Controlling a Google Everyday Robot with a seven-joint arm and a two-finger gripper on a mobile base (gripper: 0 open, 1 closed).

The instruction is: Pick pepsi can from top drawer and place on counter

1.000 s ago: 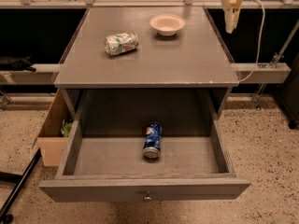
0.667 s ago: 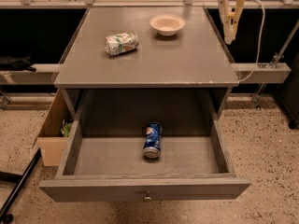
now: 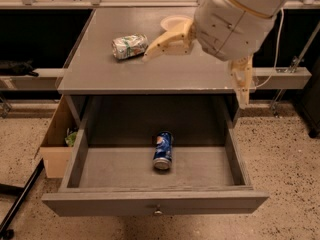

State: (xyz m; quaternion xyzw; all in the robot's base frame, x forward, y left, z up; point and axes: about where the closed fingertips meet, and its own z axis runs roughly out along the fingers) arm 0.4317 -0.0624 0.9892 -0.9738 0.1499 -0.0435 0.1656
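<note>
The pepsi can (image 3: 163, 150) lies on its side in the middle of the open top drawer (image 3: 155, 203), one silver end facing me. Close to the camera, the bulky white arm fills the upper right. My gripper (image 3: 195, 81) hangs above the counter's (image 3: 100, 71) front right part, well above the can and apart from it. It is open: one beige finger (image 3: 165, 43) points left over the counter and the other finger (image 3: 242, 84) points down past the counter's right front corner. Nothing is between them.
A crushed silver-green can (image 3: 129, 46) lies on the counter at the back left. A white bowl (image 3: 171, 21) behind it is partly hidden by the arm. A brown cardboard box (image 3: 56, 146) stands on the floor left of the drawer. A black stand leg (image 3: 17, 199) crosses the lower left.
The arm has come down farther into view from above, and now hangs large over the counter's right side. The pepsi can and drawer have not moved.
</note>
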